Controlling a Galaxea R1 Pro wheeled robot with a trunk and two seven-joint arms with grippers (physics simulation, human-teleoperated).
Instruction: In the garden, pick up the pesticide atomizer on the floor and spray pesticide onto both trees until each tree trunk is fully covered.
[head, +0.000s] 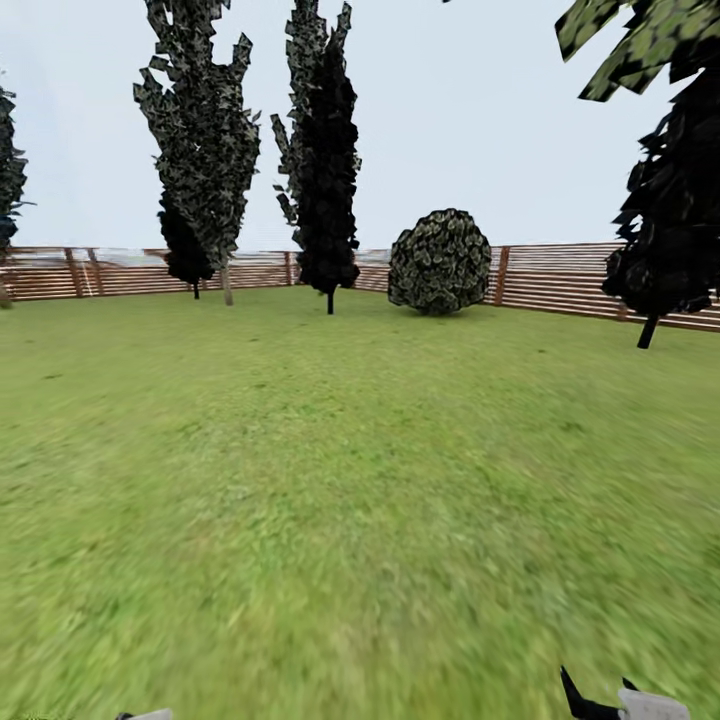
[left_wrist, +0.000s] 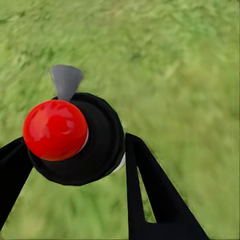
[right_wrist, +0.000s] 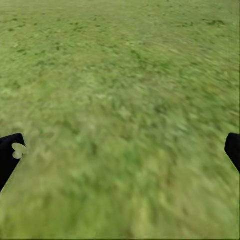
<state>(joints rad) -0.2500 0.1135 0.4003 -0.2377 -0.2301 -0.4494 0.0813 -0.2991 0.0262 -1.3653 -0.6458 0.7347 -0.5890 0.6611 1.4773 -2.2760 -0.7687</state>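
Careful: your left gripper (left_wrist: 75, 165) is clamped on the pesticide atomizer (left_wrist: 75, 137), your right gripper (right_wrist: 120, 150) spread wide; jolting across the lawn (head: 330, 480) could loosen it.

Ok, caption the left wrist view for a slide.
Left tool gripping the pesticide atomizer, its red cap and grey nozzle above blurry green lawn.

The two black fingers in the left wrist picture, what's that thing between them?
The pesticide atomizer: a round black body with a shiny red top and a grey nozzle. The left gripper is closed around it, with lawn behind.
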